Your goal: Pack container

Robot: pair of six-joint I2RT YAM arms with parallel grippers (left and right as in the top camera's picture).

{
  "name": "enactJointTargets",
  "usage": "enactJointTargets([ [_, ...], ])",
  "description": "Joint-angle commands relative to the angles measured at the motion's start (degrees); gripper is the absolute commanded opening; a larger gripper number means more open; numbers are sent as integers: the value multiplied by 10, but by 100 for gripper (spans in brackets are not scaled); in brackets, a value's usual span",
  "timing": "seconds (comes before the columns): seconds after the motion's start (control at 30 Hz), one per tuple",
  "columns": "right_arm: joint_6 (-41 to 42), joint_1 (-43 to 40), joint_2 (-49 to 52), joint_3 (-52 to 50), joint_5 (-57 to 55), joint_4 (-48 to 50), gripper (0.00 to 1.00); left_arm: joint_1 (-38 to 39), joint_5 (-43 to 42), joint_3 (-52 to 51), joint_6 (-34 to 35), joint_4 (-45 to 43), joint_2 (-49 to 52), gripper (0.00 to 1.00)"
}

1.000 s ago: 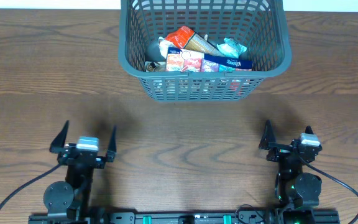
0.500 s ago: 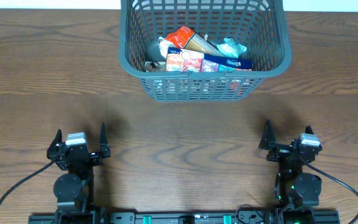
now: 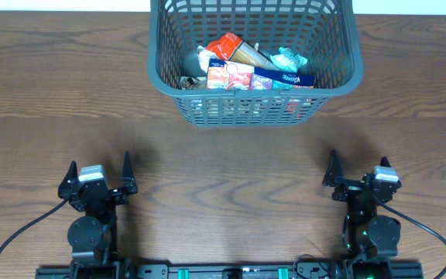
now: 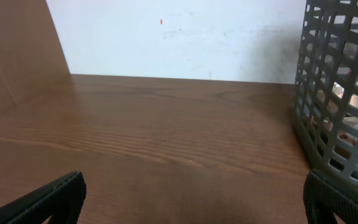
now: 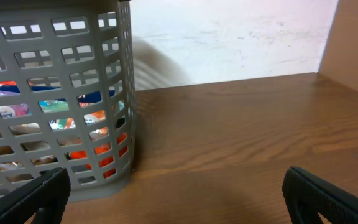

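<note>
Grey-blue container [image 3: 246,110] unmoved, left end effector [image 3: 99,164] drawn back, jaws wide

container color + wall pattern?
Dark grey-blue container, walls an open lattice of rectangular holes. The pattern shows best in the right wrist view.

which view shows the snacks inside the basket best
Overhead: it looks straight down into the basket at the snack packs piled inside. Both wrist views catch only coloured bits through the mesh side.
</note>
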State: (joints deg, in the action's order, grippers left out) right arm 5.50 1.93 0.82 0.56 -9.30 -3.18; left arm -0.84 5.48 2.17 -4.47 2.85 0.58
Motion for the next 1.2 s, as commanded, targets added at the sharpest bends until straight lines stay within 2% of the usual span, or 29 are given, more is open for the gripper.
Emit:
enactJointTargets([
  [0.0,7,-4,-5,-2,-7,-1,99,3,-19,-19,7,11,-4,99],
  [0.13,7,-4,-5,-2,-7,-1,99,3,-59,-19,-11,14,-4,99],
  [0.27,7,-4,-5,-2,-7,-1,99,3,-62,-19,-11,13,-4,99],
  [0.43,7,-4,-5,-2,-7,-1,99,3,-94,-19,-52,11,-4,99],
  [1.17,7,-4,-5,-2,-7,-1,99,3,-94,-19,-49,9,-3,99],
])
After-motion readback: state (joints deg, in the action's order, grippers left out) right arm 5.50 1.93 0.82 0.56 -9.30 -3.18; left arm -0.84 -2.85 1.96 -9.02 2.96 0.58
